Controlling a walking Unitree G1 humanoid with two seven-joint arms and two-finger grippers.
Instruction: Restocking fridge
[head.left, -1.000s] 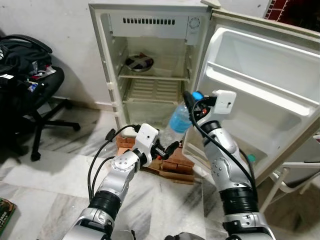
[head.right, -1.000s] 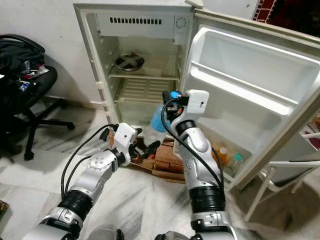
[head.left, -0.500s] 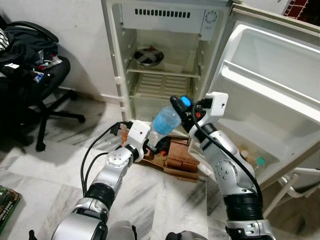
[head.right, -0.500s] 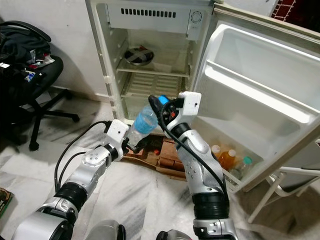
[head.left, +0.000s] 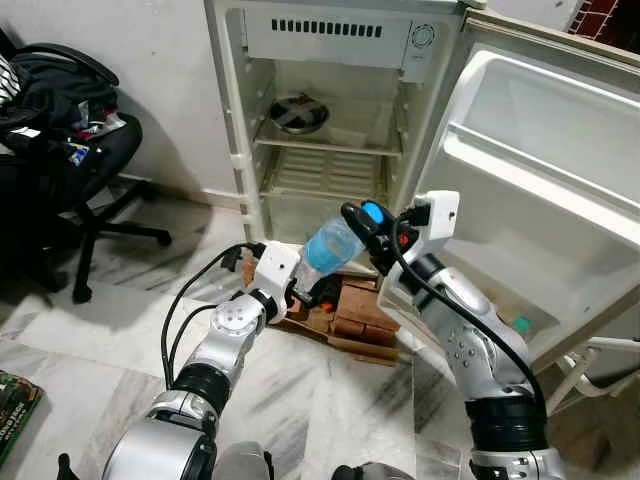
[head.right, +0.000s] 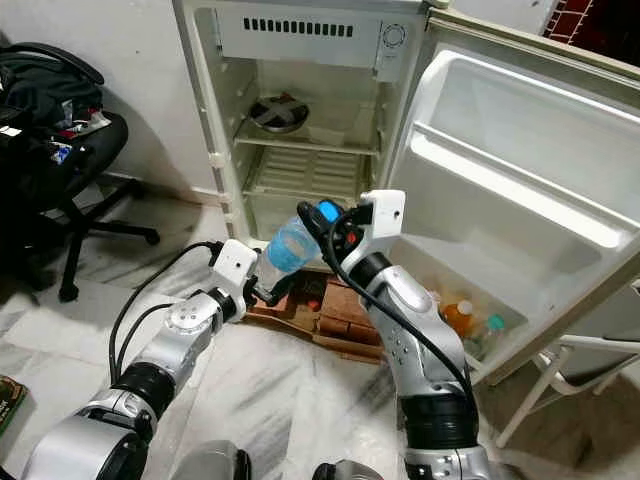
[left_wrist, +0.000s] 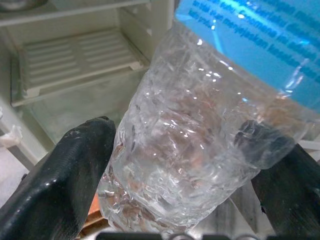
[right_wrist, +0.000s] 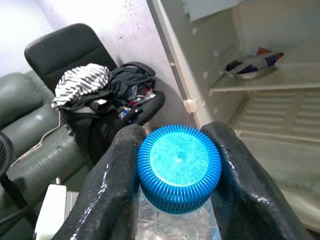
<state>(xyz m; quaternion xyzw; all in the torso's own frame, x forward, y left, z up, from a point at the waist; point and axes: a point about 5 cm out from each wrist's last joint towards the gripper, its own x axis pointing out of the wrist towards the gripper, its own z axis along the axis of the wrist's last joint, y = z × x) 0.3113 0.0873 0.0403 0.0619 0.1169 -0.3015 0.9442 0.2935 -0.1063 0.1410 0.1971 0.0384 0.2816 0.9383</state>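
In the middle of the frame, right in front of the open fridge (head.left: 330, 120), you've got a clear water bottle (head.left: 330, 247) with a blue label hanging tilted in the air between both arms, cap end up and to the right. Your right end effector (right_wrist: 175, 165) has its two black fingers (right_wrist: 112, 185) clamped on the ribbed blue cap (right_wrist: 179, 168), one on each side. Your left end effector (left_wrist: 175, 165) is down at the bottle's base, and the wrist view shows the crinkly clear plastic sitting between its fingers (left_wrist: 70, 175), closed against it on both sides. Behind the bottle the fridge door (head.left: 540, 170) is swung wide to the right of the frame; a couple of bottles (head.right: 470, 318) stand in its bottom door rack. A round metal dish (head.left: 296, 113) sits on the upper shelf in the top middle. Some reddish bricks (head.left: 350, 315) lie on the floor just below the bottle, near the fridge's foot. Over at the upper left there's a black office chair (head.left: 60, 150) piled with clothes, on the marble floor (head.left: 90, 340).
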